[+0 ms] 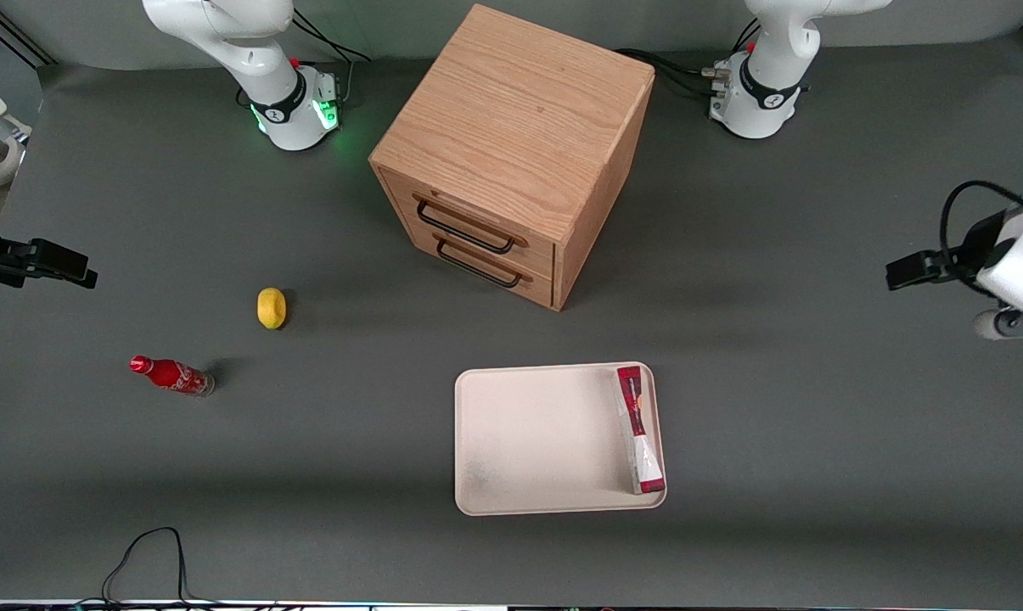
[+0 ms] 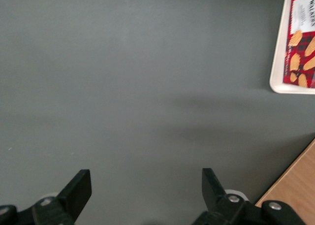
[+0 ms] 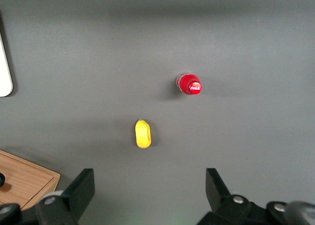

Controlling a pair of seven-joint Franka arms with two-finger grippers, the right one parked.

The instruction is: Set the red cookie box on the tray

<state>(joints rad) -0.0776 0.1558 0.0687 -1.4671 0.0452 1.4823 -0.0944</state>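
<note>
The red cookie box point(image 1: 640, 428) stands on its long narrow edge in the tray point(image 1: 536, 441), along the tray's rim toward the working arm's end. The tray is a pale cream rectangle with a faint grey smudge in one corner. My left gripper point(image 1: 906, 273) hangs well off toward the working arm's end of the table, apart from the tray and above bare grey table. In the left wrist view the gripper point(image 2: 145, 180) is open with nothing between its fingers. That view also catches part of the cookie box point(image 2: 301, 38) and the tray's rim point(image 2: 276, 62).
A wooden two-drawer cabinet point(image 1: 511, 153) stands farther from the front camera than the tray; its corner point(image 2: 295, 185) shows near the gripper. A lemon point(image 1: 272, 307) and a small red soda bottle point(image 1: 171, 374) lie toward the parked arm's end. A black cable point(image 1: 146, 552) loops at the front edge.
</note>
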